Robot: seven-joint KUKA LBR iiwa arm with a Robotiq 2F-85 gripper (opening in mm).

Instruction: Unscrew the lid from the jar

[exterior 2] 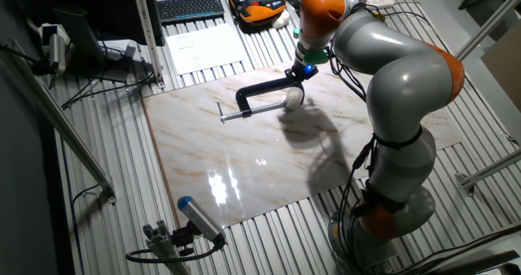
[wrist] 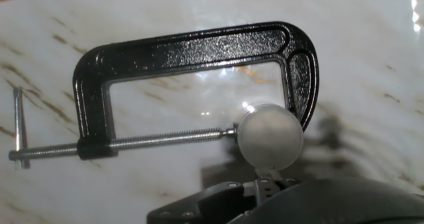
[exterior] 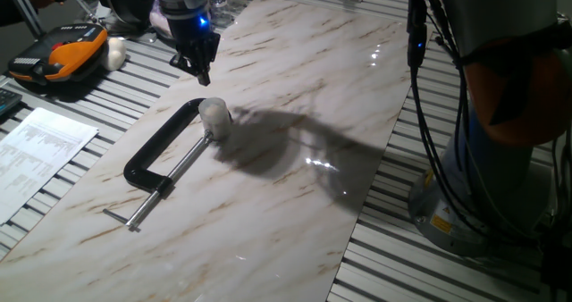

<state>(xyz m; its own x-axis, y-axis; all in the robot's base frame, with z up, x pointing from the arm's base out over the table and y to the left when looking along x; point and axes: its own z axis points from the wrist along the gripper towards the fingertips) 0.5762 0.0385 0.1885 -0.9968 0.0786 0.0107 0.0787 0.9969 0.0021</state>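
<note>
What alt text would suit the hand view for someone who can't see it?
A small round white jar seen from above, held in a black C-clamp lying flat on a marble table. The clamp's screw presses its side; dark gripper parts fill the bottom edge.

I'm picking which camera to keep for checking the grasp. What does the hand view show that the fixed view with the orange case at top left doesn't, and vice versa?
Only the hand view: the jar straight from above, pinched between the C-clamp screw and its jaw.

Only the fixed view: the gripper above the jar, apart from it; the orange case; papers.

Both: clamp, jar, marble board.
</note>
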